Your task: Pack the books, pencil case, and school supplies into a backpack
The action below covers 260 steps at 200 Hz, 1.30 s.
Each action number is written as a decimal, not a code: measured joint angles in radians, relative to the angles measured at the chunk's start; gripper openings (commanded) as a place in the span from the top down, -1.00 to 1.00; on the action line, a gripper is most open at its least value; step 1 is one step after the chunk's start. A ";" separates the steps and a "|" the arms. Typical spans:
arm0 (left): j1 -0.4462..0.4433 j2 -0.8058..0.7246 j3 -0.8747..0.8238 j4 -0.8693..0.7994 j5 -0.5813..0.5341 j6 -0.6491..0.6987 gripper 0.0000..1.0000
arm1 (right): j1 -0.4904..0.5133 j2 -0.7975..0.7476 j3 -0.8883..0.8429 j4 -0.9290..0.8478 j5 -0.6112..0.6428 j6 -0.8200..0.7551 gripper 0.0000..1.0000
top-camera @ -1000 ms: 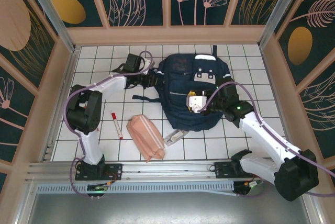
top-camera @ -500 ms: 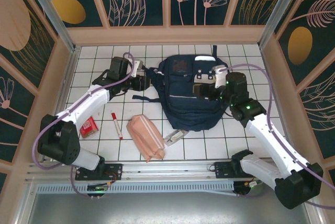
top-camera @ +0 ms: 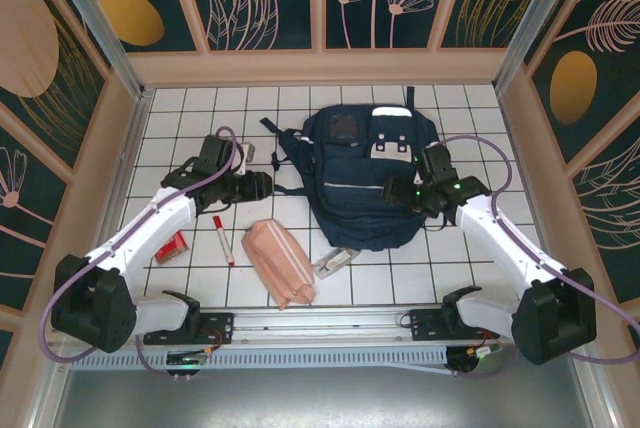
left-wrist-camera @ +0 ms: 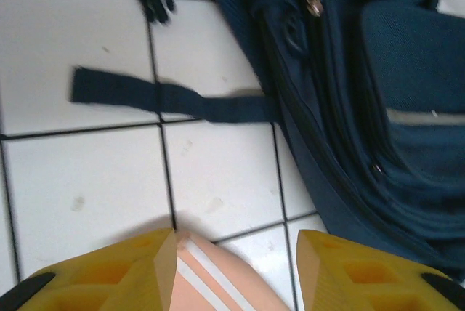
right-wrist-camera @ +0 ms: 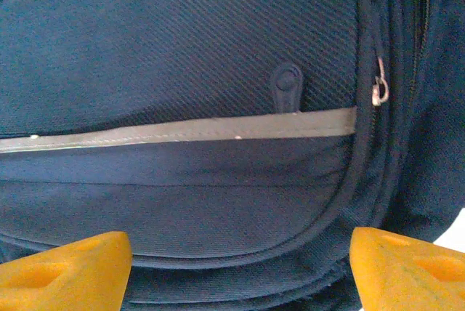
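The navy backpack [top-camera: 350, 163] lies flat on the white tiles, mid-table. My right gripper [top-camera: 396, 191] hovers open over its front pocket [right-wrist-camera: 182, 57], with the grey stripe [right-wrist-camera: 182, 131] ahead and only fabric between the yellow fingers [right-wrist-camera: 65, 267]. My left gripper [top-camera: 256, 186] stands open left of the pack, above bare tile. The salmon pencil case [top-camera: 278, 263] lies near the front; its rounded end [left-wrist-camera: 218, 282] shows below the left gripper [left-wrist-camera: 236, 242], apart from it. A red-and-white marker [top-camera: 222, 239], a red flat pack [top-camera: 170, 246] and a small clear case [top-camera: 335, 261] lie on the tiles. The books are hidden.
A loose dark strap [left-wrist-camera: 167, 97] trails from the backpack's left side across the tiles. A zip pull [right-wrist-camera: 378, 89] hangs at the pocket's right edge. Low wooden walls [top-camera: 320, 68] ring the tiled floor, and a metal rail [top-camera: 320, 323] runs along the near edge.
The left arm drew back from the backpack's left side toward the near left, uncovering the red flat pack. The right gripper opened and dropped lower over the front pocket.
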<state>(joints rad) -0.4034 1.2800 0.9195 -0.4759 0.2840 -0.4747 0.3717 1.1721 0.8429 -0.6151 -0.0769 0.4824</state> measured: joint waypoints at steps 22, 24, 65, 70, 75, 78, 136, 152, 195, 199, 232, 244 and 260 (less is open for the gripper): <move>-0.066 0.000 -0.003 0.032 0.025 -0.002 0.09 | -0.011 0.039 0.004 -0.014 0.002 0.020 -0.65; -0.072 0.000 -0.002 0.037 0.027 -0.002 0.09 | -0.011 0.042 0.004 -0.014 0.002 0.023 -0.65; -0.090 0.000 -0.001 0.079 0.027 -0.002 0.07 | -0.045 0.080 0.003 0.024 -0.013 0.060 -0.10; -0.091 0.001 -0.001 0.082 0.029 -0.002 0.08 | -0.051 0.082 0.003 0.039 -0.023 0.061 0.02; -0.093 0.004 0.002 0.083 0.031 -0.002 0.08 | -0.055 0.085 0.003 0.049 -0.029 0.073 0.10; -0.097 0.007 0.005 0.084 0.031 -0.002 0.07 | -0.056 0.087 0.002 0.053 -0.033 0.071 0.13; -0.156 0.055 0.016 0.199 0.068 0.000 0.06 | -0.066 0.153 0.002 0.142 -0.089 0.133 -0.36; -0.169 0.055 0.015 0.234 0.063 0.022 0.05 | -0.080 0.148 -0.004 0.171 -0.113 0.177 -0.33; -0.198 0.055 0.004 0.291 0.032 0.089 0.04 | -0.156 0.119 -0.150 0.345 -0.214 0.363 -0.05; -0.198 0.055 0.002 0.296 0.028 0.095 0.04 | -0.157 0.119 -0.157 0.353 -0.217 0.367 0.01; -0.198 0.077 0.002 0.322 0.022 0.136 0.04 | -0.175 0.105 -0.186 0.418 -0.269 0.415 0.89; -0.200 0.097 0.002 0.323 0.023 0.159 0.04 | -0.176 0.094 -0.183 0.439 -0.291 0.417 1.00; -0.203 0.111 0.001 0.324 0.023 0.194 0.04 | -0.176 0.069 -0.164 0.443 -0.306 0.425 1.00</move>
<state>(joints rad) -0.6067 1.3911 0.9207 -0.1520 0.3065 -0.2806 0.1959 1.2415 0.6785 -0.1722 -0.3828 0.9070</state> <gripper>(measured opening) 0.480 0.039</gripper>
